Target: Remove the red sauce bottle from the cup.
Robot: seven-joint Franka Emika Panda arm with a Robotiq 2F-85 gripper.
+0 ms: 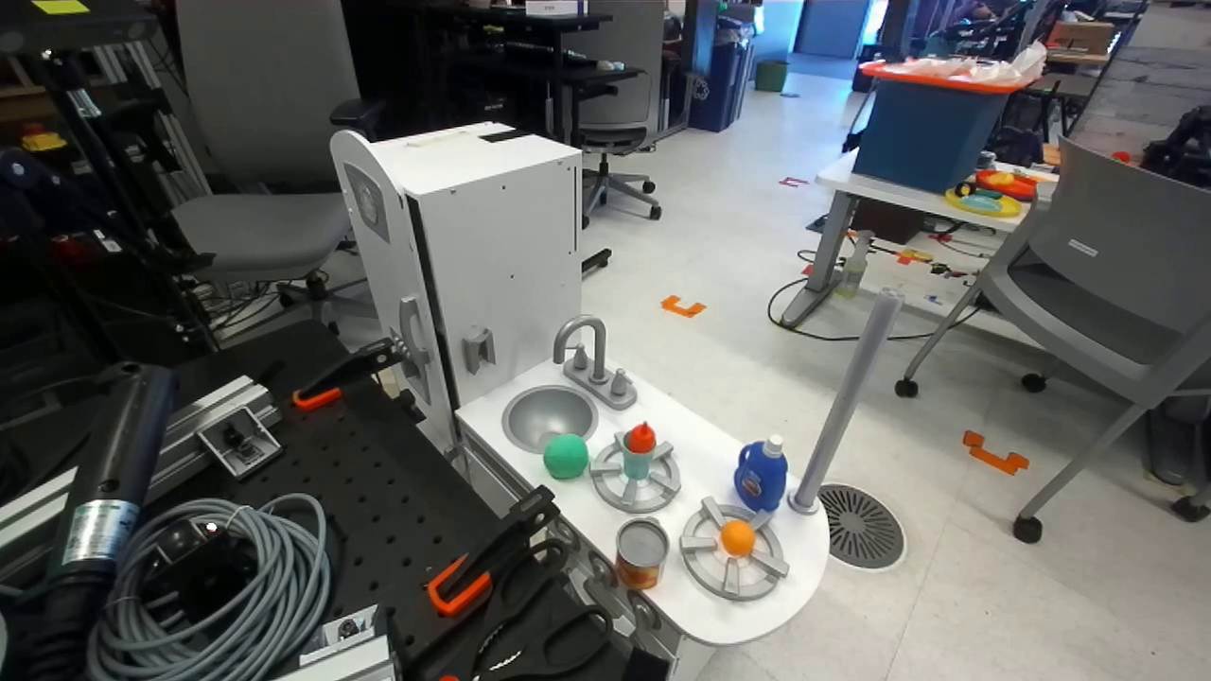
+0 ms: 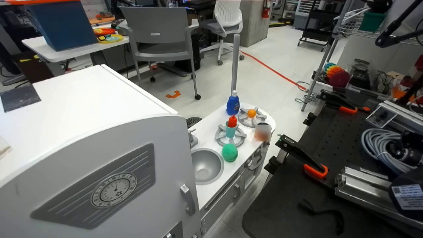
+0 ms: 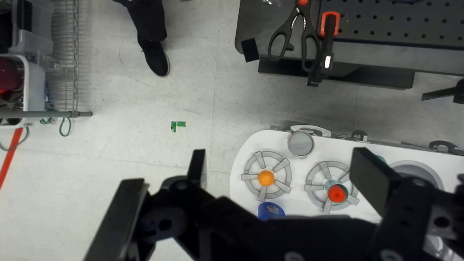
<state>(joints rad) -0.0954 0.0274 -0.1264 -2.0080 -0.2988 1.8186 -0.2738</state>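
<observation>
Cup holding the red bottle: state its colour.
Pale teal; the cup shows best in an exterior view.

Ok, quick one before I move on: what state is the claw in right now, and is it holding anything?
Claw: open, holding nothing.

Counter (image 1: 764,617): one red sauce bottle (image 1: 641,439), one blue bottle (image 1: 761,475), one cup (image 1: 637,466), one can (image 1: 642,551), one green ball (image 1: 566,456), one orange ball (image 1: 737,538), two burners (image 3: 280,165), one sink (image 1: 547,416), one faucet (image 1: 600,356). Bench (image 1: 402,515): two clamps (image 1: 501,543), one pair scissors (image 3: 291,21), one cable coil (image 1: 305,567).
</observation>
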